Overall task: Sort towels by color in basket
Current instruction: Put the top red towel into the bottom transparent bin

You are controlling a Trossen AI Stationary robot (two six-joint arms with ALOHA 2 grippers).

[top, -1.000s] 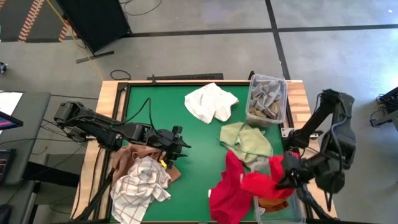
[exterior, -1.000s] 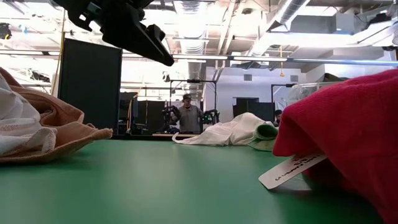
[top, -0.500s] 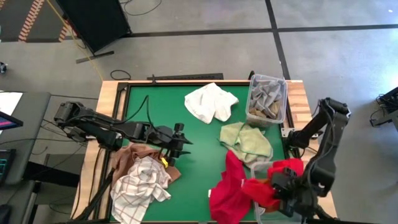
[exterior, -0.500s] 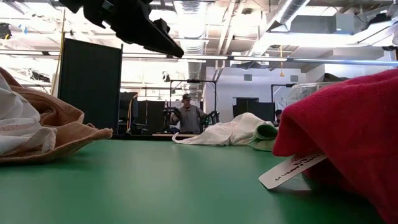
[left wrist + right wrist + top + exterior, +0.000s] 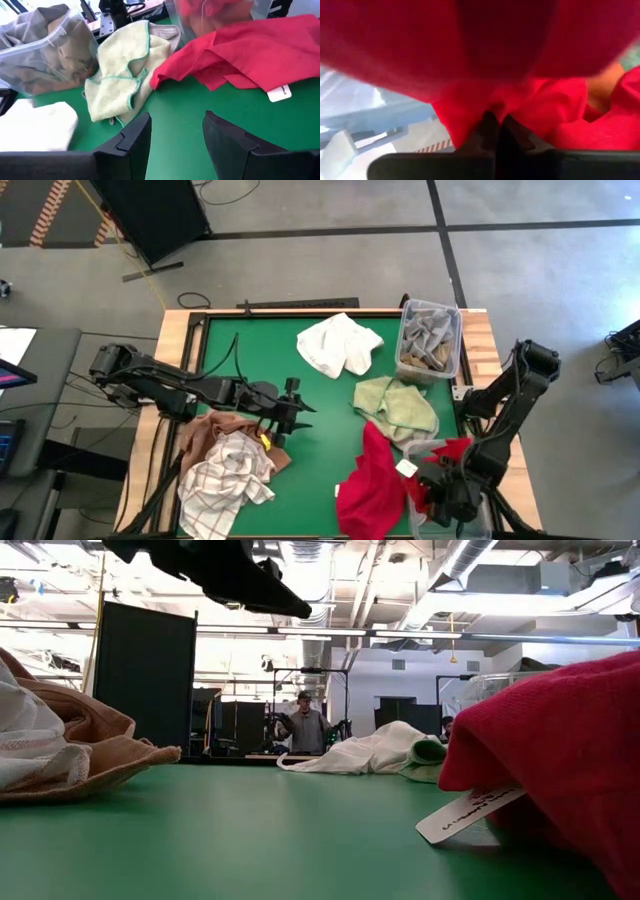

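My right gripper point(image 5: 440, 498) is clamped on a red towel point(image 5: 372, 485), fingers pinched together into the cloth as my right wrist view shows point(image 5: 495, 130), and it sits low over the clear bin point(image 5: 450, 515) at the near right corner of the table, the arm folded back from its base at the right edge and bent down sharply to reach it. Another red towel lies beside that bin on the green table point(image 5: 260, 360), its white tag point(image 5: 405, 468) lying face up. My left gripper point(image 5: 290, 412) hangs parted and holding nothing above the mat, the arm stretched nearly flat from the left edge toward the middle. Just beside it lie the tan towel point(image 5: 205, 430) and the checked towel point(image 5: 225, 480), heaped together. The pale green towel point(image 5: 398, 405) lies near the red ones, the white towel point(image 5: 338, 343) farther back, and grey and brown cloths fill the far bin point(image 5: 430, 340).
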